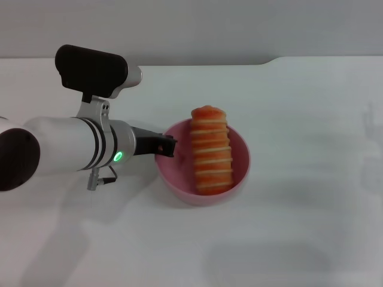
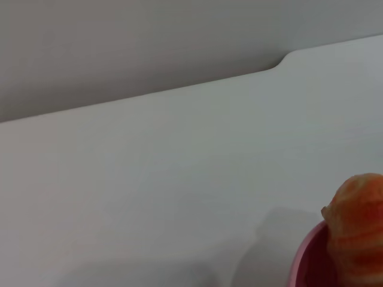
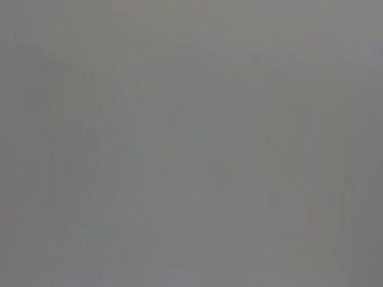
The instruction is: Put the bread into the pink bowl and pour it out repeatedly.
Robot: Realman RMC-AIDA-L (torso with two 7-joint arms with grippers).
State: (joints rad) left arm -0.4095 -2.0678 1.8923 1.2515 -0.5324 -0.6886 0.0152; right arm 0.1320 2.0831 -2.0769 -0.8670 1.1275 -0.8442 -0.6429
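The pink bowl (image 1: 242, 170) sits mid-table with the bread (image 1: 210, 149) standing slanted inside it, orange-brown striped face up and its far end poking above the rim. My left gripper (image 1: 167, 145) reaches in from the left, and its dark fingers are closed on the bowl's left rim. In the left wrist view, the bread's end (image 2: 358, 224) and a slice of the pink bowl's rim (image 2: 301, 263) show at one corner. My right gripper is out of view; the right wrist view shows only flat grey.
The white table (image 1: 299, 107) stretches around the bowl, and its back edge has a notch (image 1: 272, 61) right of centre. A grey wall lies beyond it.
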